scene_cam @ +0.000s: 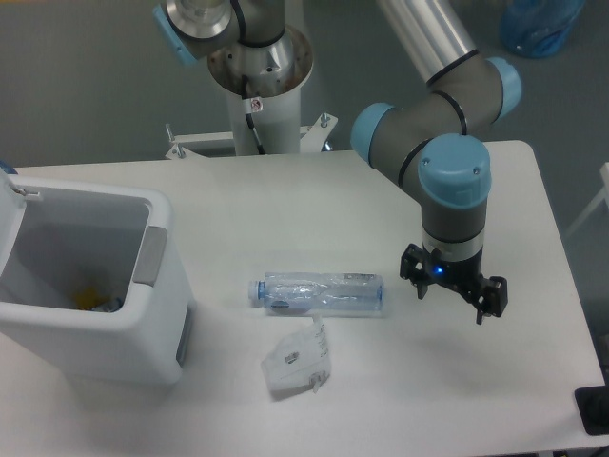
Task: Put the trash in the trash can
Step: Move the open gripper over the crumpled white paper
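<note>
A clear plastic water bottle with a pale blue cap lies on its side in the middle of the white table, cap pointing left. Just in front of it rests a whitish translucent packet. The white trash can stands at the left, open at the top, with a grey panel on its right rim and some yellow and blue scraps inside. My gripper hovers to the right of the bottle, a short gap away from its base. Its fingers are spread open and hold nothing.
The robot's base column stands behind the table's far edge. A blue bag lies on the floor at top right. A dark object pokes in at the table's front right corner.
</note>
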`<act>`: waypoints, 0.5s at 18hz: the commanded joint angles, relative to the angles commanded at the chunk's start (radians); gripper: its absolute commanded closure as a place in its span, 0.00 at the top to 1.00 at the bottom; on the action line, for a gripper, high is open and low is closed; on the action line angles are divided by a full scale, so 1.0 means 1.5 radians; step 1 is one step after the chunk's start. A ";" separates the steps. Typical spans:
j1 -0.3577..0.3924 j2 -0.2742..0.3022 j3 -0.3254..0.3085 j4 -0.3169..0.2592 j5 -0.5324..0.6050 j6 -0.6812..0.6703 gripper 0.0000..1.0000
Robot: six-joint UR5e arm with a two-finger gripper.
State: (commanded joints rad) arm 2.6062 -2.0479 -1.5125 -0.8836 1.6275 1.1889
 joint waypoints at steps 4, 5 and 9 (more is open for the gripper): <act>-0.003 0.000 -0.003 0.003 0.000 -0.007 1.00; -0.008 0.001 -0.006 0.004 -0.002 -0.022 1.00; -0.013 0.004 -0.042 0.058 -0.010 -0.117 1.00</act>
State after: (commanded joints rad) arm 2.5863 -2.0417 -1.5752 -0.7965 1.6122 1.0127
